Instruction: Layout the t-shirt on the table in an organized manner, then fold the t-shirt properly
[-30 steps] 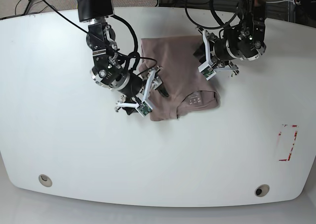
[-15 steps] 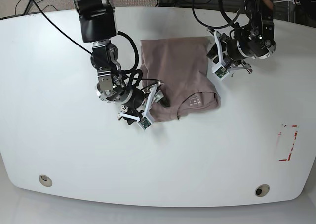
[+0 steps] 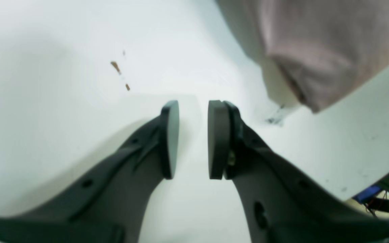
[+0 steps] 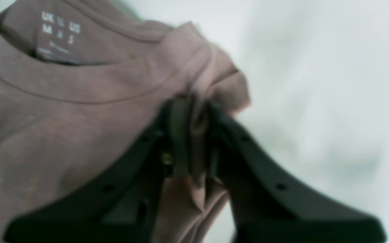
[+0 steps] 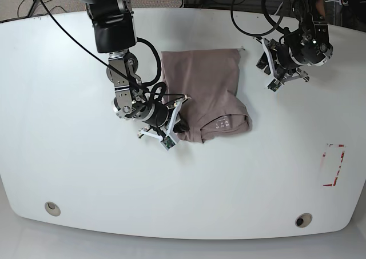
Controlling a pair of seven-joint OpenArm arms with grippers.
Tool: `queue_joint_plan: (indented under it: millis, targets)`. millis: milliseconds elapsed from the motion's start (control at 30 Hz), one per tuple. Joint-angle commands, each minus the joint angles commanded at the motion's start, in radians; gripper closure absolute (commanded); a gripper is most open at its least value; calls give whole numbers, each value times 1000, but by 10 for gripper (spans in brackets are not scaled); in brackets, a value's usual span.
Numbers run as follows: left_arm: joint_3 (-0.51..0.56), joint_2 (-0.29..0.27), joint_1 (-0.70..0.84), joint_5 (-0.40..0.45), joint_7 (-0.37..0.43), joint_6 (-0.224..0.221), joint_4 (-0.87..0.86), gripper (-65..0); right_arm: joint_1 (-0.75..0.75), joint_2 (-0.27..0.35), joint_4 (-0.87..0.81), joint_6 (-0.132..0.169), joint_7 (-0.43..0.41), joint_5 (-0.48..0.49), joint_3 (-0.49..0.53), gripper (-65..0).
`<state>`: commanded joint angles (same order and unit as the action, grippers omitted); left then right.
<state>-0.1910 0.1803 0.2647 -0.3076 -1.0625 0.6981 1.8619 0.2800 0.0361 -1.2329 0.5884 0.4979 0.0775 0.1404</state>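
Currently the right fingers (image 4: 194, 135) pinch the t-shirt (image 5: 201, 93) at its near-left corner beside the collar; the left fingers (image 3: 192, 138), spread and empty, hover over bare tabletop (image 5: 68, 173) beyond the far-right corner.

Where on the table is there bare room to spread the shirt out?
The table is bare across the near half, between the shirt and the two grommets, and on the base view's far left. It is crowded at the far middle, where the right gripper pinches the shirt and the open left gripper hangs beside it.
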Motion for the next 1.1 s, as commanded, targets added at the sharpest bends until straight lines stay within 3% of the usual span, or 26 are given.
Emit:
queue_joint_plan:
  millis: [300,533,833,1100]
  targets:
    - [0,0,0,0,0,0,-2,-126,-68,0,-164,-5,6,0,0,-59]
    - [3,0,0,2,0,0,-3,-126,-95,0,-284,-2,95,0,0,-59]
    - [5,0,0,2,0,0,-3,-126,-143,8,-416,-3,112,-6,0,-59]
    - [6,0,0,3,0,0,-3,-126,-161,29,-548,2,193,2,0,-57]
